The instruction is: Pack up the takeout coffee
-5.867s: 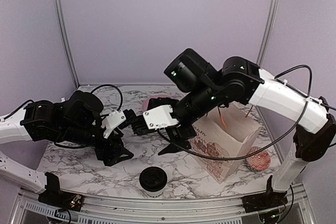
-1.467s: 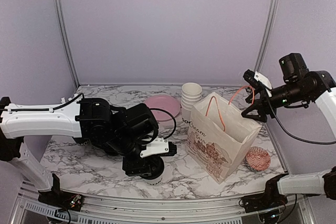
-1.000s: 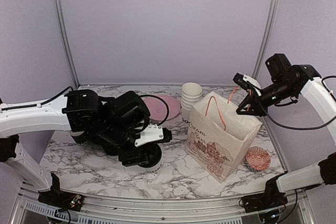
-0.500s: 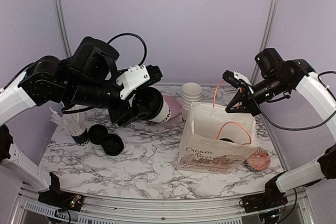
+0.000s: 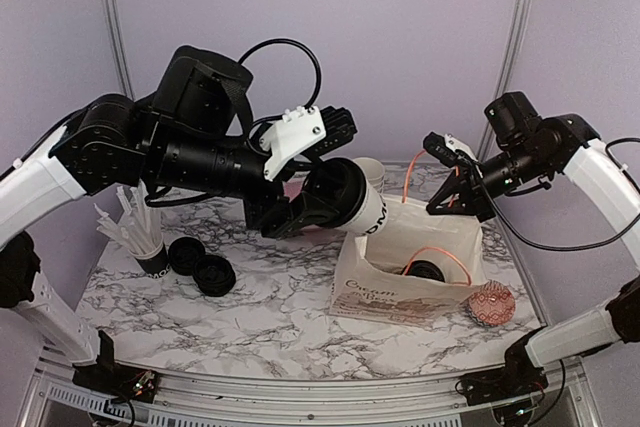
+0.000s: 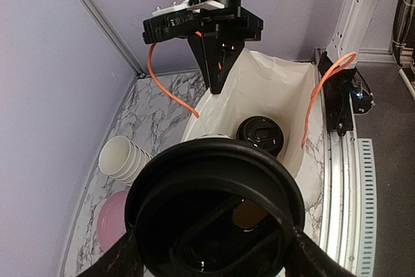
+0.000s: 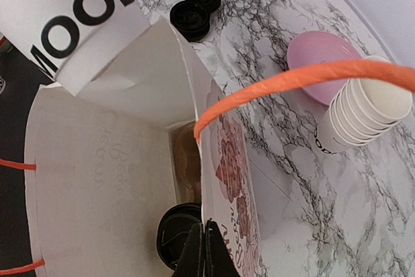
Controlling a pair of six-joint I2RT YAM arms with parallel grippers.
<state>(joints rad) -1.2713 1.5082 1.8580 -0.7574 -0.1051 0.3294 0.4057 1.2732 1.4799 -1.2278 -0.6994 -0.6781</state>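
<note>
My left gripper [image 5: 312, 209] is shut on a takeout coffee cup [image 5: 362, 209], white with a black lid, held tilted above the mouth of the white paper bag [image 5: 385, 287]. In the left wrist view the cup's lid [image 6: 214, 218] fills the foreground between my fingers [image 6: 311, 257]. A second lidded cup [image 5: 425, 270] stands inside the bag, its lid [image 7: 175, 241] also showing in the right wrist view. My right gripper [image 5: 447, 192] is shut on the bag's rim [image 7: 214, 180], holding the mouth wide; its tips [image 7: 206, 241] pinch the paper wall below the orange handle [image 7: 292, 82].
A stack of empty white cups [image 5: 372, 172] and a pink plate [image 7: 318, 56] sit behind the bag. A cup of wrapped straws [image 5: 148, 245] and two loose black lids [image 5: 200, 265] lie at the left. A pink patterned round thing [image 5: 490, 302] lies right of the bag.
My left arm has carried the cup right and forward, from above the pink plate to the bag's mouth. The bag has leaned lower. The right gripper stays pinched on the rim.
</note>
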